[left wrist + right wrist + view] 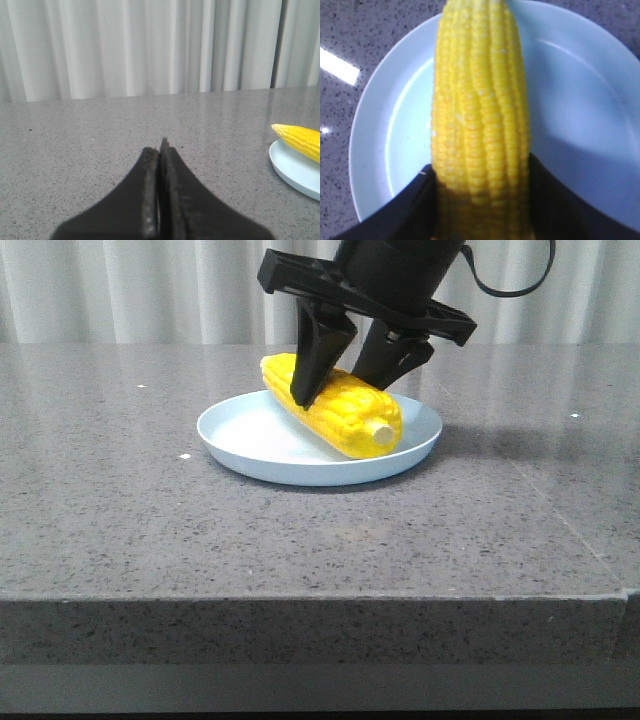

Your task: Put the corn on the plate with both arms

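Note:
The yellow corn [350, 415] lies slantwise in the pale blue plate [250, 435] at mid-table, its pale stub end towards the front right rim. My right gripper [343, 390] comes down from above, one black finger on each side of the cob's middle, closed against it. In the right wrist view the corn [480, 100] runs between the fingers of the right gripper [480, 167] over the plate [580, 100]. My left gripper [161, 147] is shut and empty, high over the bare table, apart from the plate [295, 170] and the corn's tip [300, 140]. It is out of the front view.
The grey speckled tabletop [120, 500] stretches around the plate, with its front edge near the camera. White curtains [130, 290] hang behind the table's far edge.

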`<action>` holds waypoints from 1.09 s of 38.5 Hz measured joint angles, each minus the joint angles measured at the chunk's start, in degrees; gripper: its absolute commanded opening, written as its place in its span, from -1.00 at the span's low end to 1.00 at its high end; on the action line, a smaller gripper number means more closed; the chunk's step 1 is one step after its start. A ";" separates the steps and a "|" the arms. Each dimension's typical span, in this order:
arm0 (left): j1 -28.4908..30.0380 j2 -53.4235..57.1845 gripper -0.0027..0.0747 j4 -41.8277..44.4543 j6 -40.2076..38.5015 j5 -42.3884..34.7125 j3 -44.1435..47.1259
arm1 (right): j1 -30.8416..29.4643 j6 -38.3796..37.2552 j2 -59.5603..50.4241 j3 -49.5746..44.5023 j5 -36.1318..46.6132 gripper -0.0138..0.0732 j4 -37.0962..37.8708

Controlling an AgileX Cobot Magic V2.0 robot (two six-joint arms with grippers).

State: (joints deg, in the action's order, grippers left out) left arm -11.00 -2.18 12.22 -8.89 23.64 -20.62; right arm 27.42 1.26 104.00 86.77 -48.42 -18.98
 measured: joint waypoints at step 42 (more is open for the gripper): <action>0.00 0.00 -0.98 0.00 0.00 0.00 0.00 | 0.00 0.00 -8.93 6.90 -2.64 -0.84 1.67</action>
State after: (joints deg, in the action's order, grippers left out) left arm -11.00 -2.18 12.22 -8.89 23.64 -20.62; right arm 27.42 1.26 95.07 93.68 -51.06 -17.31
